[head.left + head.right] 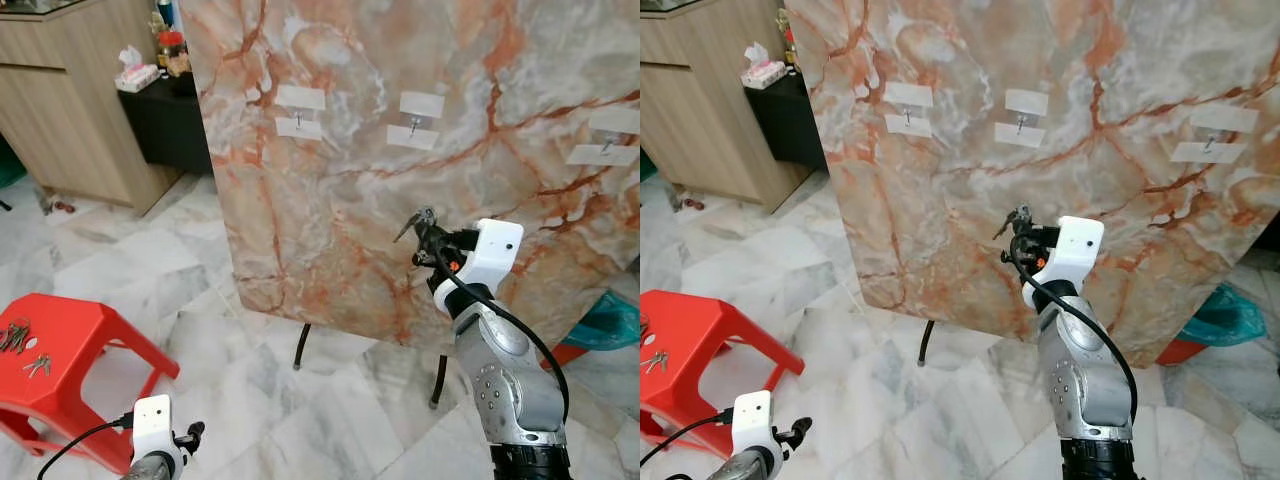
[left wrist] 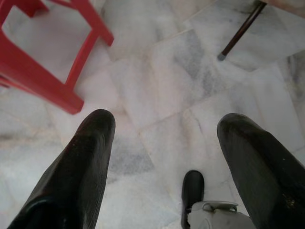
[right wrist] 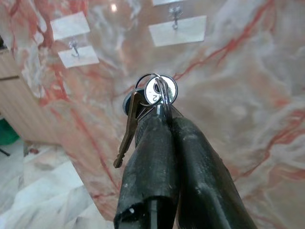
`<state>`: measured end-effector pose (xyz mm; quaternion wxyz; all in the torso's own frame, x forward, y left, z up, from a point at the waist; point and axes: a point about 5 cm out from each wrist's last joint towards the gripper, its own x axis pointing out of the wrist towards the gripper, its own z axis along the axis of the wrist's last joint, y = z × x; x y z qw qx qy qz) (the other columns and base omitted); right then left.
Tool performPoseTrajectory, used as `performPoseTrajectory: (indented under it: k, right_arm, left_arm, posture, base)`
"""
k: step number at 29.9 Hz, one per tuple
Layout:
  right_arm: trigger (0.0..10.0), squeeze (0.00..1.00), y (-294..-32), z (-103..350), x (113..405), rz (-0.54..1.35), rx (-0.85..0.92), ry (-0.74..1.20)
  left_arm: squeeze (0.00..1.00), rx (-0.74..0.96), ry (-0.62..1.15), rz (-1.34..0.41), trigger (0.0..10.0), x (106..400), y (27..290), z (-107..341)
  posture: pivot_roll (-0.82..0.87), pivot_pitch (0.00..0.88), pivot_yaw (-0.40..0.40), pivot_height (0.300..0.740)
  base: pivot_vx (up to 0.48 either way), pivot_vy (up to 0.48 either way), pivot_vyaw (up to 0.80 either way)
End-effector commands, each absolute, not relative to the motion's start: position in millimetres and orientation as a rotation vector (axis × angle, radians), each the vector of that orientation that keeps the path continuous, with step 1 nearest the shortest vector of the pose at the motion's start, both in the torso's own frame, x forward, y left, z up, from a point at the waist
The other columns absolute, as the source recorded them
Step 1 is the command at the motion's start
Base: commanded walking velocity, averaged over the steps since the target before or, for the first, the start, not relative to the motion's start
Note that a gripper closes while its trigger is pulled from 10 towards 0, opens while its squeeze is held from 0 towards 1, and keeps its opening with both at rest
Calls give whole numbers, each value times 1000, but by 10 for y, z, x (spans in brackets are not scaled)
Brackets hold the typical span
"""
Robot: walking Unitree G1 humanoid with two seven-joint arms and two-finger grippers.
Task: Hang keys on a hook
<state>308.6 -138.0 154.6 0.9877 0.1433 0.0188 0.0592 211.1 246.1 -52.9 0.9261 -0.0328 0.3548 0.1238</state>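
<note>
My right gripper [image 1: 428, 236] is raised in front of the marble board [image 1: 350, 170], shut on a bunch of silver keys [image 3: 151, 95] on a ring. One key dangles beside the fingers. Three metal hooks sit on white adhesive pads on the board: the left hook [image 1: 298, 121], the middle hook [image 1: 413, 125] above the gripper, and the right hook [image 1: 606, 146]. More keys [image 1: 22, 345] lie on the red plastic stool [image 1: 95, 340]. My left gripper [image 2: 164, 157] hangs low over the floor, open and empty.
The board stands on thin dark legs [image 1: 301, 347] on a white marble floor. A wooden cabinet [image 1: 70, 100] and a dark side table [image 1: 165, 120] with a tissue box stand at the left. A teal and red object [image 1: 610, 325] lies at the right.
</note>
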Motion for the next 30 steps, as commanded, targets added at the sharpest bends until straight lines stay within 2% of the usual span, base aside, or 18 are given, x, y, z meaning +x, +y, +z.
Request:
performPoseTrajectory:
  k: [1,9,18,30]
  right_arm:
    - [10000,0,-1451,1542,3108,81,280,41]
    - [10000,0,-1458,1550,3126,75,252,31]
    - [10000,0,-1498,1554,3143,41,266,24]
    - [10000,0,-1514,1556,3165,18,263,19]
  left_arm:
    - [0,-60,729,246,10000,2099,2461,-535]
    - [0,-80,714,247,10000,2106,2471,-524]
    - [0,-102,703,247,10000,2110,2450,-525]
    - [0,-117,701,250,10000,2102,2460,-526]
  posture:
    - [23,16,-1,740]
    - [29,41,-1,740]
    - [28,50,0,740]
    - [30,61,2,740]
  base:
    - [0,0,-606]
    - [0,0,-572]
    - [0,0,0]
    - [0,0,-781]
